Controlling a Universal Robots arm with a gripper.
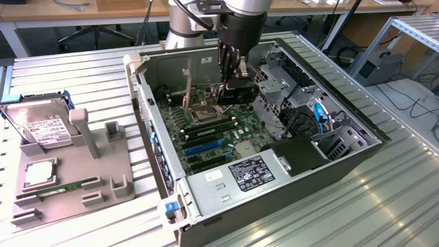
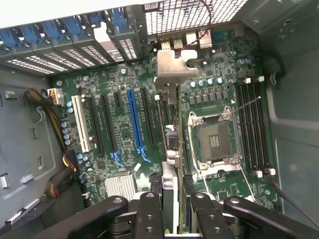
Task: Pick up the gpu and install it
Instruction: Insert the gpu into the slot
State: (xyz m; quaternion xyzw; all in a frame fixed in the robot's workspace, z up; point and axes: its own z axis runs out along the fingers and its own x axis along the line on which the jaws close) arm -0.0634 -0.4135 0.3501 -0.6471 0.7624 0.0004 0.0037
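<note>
Your wrist view shows the gripper [image 2: 172, 209] fingers partly shut, pinching the gpu [image 2: 169, 149] edge-on above the motherboard [image 2: 119, 134].

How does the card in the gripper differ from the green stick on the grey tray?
The gpu hangs on edge in the gripper over the motherboard; the stick lies on the tray. The gpu is broad and dark-faced; the stick narrow. Both are green boards.

Silver arm [image 1: 185, 20], black end effector [image 1: 232, 72]

Gripper [image 1: 233, 77] with gpu [image 1: 237, 95] above motherboard [image 1: 213, 131]
</note>
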